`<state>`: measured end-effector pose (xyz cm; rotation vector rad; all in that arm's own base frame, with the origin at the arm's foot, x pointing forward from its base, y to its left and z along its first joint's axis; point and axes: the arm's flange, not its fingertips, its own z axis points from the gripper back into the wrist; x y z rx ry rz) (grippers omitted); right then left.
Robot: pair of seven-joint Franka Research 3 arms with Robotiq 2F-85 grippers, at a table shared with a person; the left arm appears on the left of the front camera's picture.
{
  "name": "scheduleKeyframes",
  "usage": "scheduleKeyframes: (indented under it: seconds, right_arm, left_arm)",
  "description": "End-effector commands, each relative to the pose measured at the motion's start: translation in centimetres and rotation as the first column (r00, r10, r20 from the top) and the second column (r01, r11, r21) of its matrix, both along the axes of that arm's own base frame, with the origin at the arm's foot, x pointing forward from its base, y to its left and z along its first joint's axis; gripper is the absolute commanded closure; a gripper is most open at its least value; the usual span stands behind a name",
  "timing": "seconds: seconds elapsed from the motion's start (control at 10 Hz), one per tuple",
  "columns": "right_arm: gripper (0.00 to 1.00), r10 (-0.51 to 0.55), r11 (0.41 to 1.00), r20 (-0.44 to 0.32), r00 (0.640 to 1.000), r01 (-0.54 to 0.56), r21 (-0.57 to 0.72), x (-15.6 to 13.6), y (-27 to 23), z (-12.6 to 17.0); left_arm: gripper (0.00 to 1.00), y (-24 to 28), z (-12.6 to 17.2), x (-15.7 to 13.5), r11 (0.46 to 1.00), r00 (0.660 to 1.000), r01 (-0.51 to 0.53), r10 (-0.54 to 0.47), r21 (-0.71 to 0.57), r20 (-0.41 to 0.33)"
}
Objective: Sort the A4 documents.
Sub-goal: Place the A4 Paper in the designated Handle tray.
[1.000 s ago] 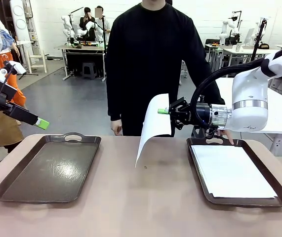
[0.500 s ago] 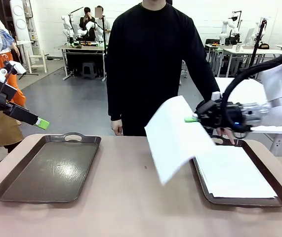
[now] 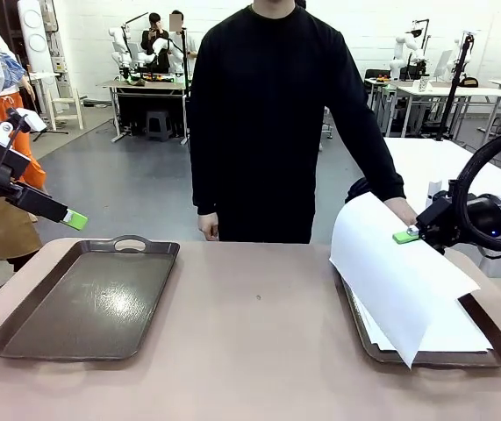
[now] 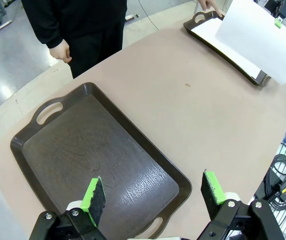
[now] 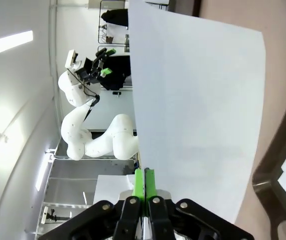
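- Currently mid-move: right gripper point(image 3: 405, 235) pinched tight on the edge of one A4 sheet point(image 3: 395, 276), sheet draping down and ahead of the fingertips over the right tray point(image 3: 496, 346).
- Rest of the A4 stack point(image 3: 456, 333) flat in that tray, directly under the held sheet.
- Person's hand point(image 3: 401, 210) just behind the gripper, at the tray's far end.
- Left gripper point(image 4: 153, 192) wide open, holding nothing, hovering over the empty left tray point(image 4: 57, 130).
- Probable next move: lay the sheet down on the right tray, then release.
- Right wrist view confirms the green pads point(image 5: 138, 185) closed on the paper edge; front view leaves that pinch hard to read.
- Left wrist view shows the left tray bare; right wrist view gives nothing of it.
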<state>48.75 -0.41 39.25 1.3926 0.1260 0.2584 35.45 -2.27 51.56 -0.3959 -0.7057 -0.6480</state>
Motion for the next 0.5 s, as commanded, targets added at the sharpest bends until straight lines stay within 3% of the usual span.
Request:
scheduleKeyframes:
  seconds: [0.0,0.2,0.4]
  right_arm:
    - [0.99,-0.056,0.998,0.031,0.998,0.055,0.018,1.1,-0.1,-0.9]
    - [0.99,-0.100,0.994,0.052,0.994,0.098,0.040,1.8,-0.8,-1.2]
    - [0.99,-0.183,0.983,0.120,0.976,0.178,0.053,2.7,-1.5,-2.8]
  left_arm:
    - [0.00,0.2,-0.2,0.1,1.000,1.000,0.014,-0.014,-0.011,0.004]
    - [0.00,0.2,-0.2,0.1,1.000,1.000,0.014,-0.014,-0.011,0.004]
    - [0.00,0.2,-0.2,0.1,1.000,1.000,0.014,-0.014,-0.011,0.004]
